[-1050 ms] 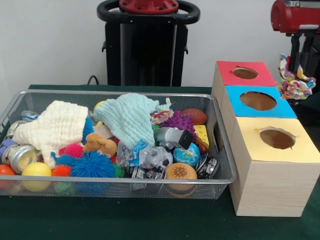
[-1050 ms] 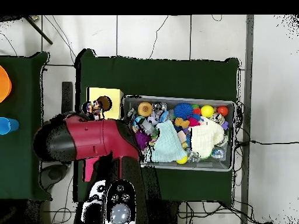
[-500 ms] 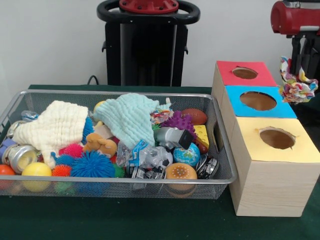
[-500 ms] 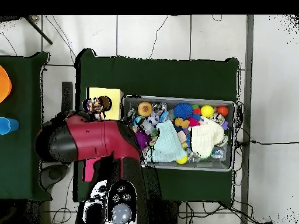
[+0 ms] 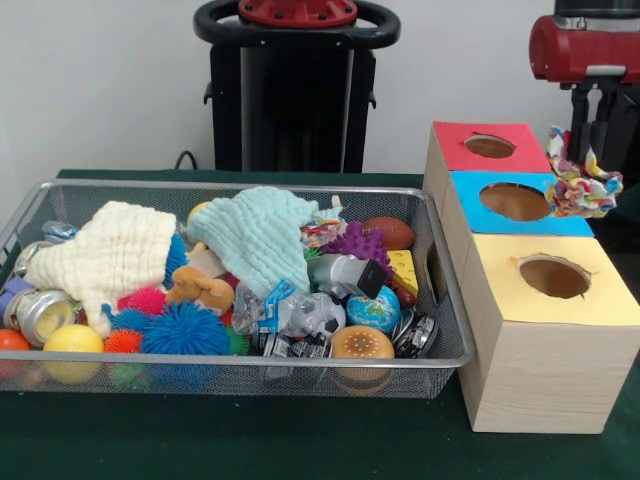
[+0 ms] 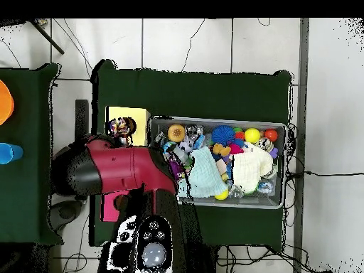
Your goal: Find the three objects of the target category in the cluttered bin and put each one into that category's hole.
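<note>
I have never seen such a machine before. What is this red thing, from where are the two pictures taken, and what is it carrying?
The red thing is a robot arm. One picture is taken from across the table, the other from straight above.

On the dark green table stands a wire bin full of toys, balls, cans and two cloths. Beside it stand three wooden boxes, each with a round hole on top: a red box, a blue box and a yellow box.

The end effector holds a colourful rag toy in the air, over the far side of the blue box.
</note>
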You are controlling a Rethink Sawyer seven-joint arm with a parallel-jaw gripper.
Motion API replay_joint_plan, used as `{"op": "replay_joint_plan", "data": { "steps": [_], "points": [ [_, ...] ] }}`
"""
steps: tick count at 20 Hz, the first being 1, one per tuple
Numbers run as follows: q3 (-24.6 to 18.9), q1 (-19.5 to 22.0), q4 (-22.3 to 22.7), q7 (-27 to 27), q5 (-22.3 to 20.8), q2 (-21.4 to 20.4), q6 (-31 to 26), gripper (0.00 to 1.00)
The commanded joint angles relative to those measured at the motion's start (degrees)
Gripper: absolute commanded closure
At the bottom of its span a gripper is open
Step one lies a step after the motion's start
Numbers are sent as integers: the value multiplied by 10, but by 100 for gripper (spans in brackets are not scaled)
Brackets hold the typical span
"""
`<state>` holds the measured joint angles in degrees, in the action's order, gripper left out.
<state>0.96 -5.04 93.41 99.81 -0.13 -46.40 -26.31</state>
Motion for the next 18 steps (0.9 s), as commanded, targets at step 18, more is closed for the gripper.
{"op": "replay_joint_plan", "data": {
  "steps": [18],
  "points": [
    [1,10,33,101,-7,53,56,100]
  ]
}}
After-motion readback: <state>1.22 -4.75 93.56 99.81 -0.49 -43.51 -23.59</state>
